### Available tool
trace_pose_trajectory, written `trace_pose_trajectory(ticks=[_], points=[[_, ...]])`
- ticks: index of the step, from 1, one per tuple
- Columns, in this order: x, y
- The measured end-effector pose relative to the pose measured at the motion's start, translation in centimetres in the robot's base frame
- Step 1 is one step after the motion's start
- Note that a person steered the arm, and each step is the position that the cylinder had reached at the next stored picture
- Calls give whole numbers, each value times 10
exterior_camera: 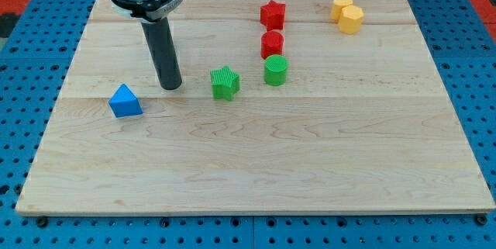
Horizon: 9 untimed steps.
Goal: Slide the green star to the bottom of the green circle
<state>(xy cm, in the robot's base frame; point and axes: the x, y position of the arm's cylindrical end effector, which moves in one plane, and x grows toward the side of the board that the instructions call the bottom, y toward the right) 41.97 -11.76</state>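
Near board centre: green star (225, 82), just left of green circle (276, 70). Rod's tip (171, 87) stands left of star, apart. No jaws on this rod; nothing held.

No text, label, brand, number or sign can be read anywhere in this view.
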Motion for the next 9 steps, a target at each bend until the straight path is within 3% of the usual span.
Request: trace_pose_trajectory(ticks=[1,3,5,6,9], points=[[0,18],[47,37],[-14,35],[-21,35],[21,113]])
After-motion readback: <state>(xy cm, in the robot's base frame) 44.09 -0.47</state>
